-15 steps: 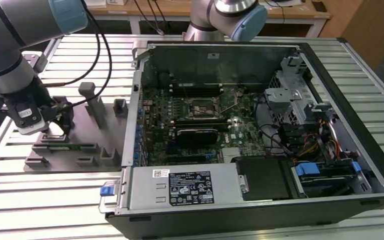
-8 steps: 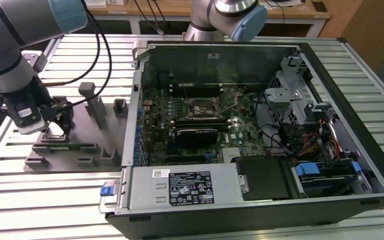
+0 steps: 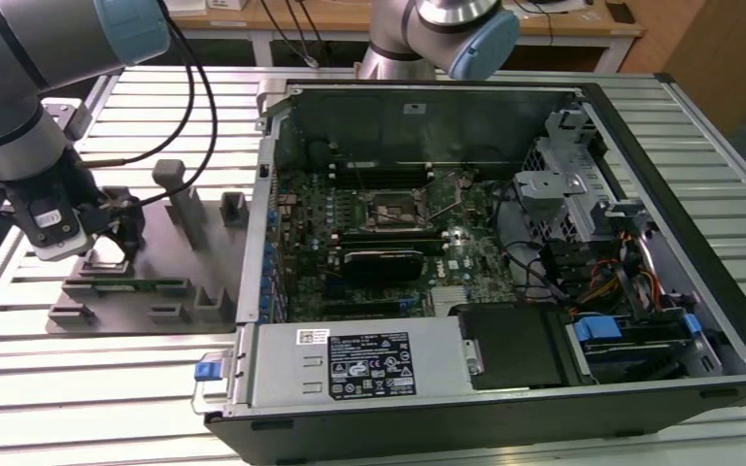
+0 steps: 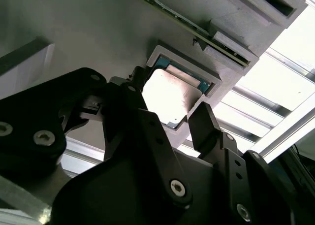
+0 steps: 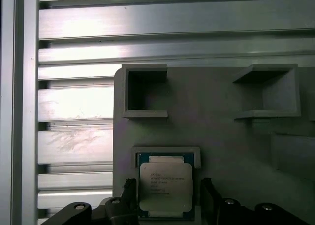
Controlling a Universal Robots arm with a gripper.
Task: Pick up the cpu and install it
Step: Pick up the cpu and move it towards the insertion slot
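Currently the small square cpu (image 5: pixel 166 185) with its silvery-grey metal top is seated flat in a recess of the grey plastic holder tray (image 5: pixel 216 134). It is straddled by the black gripper (image 4: pixel 170 104), whose fingers are spread on either side of it, not clamped.

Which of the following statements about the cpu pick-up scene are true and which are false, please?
1. The cpu lies in a recess of the grey holder tray. True.
2. The gripper hangs over the computer case. False: it is over the holder tray, to the exterior view's left of the case.
3. The fingers stand on either side of the cpu. True.
4. The cpu is lifted clear of the tray. False: it sits down in its recess.
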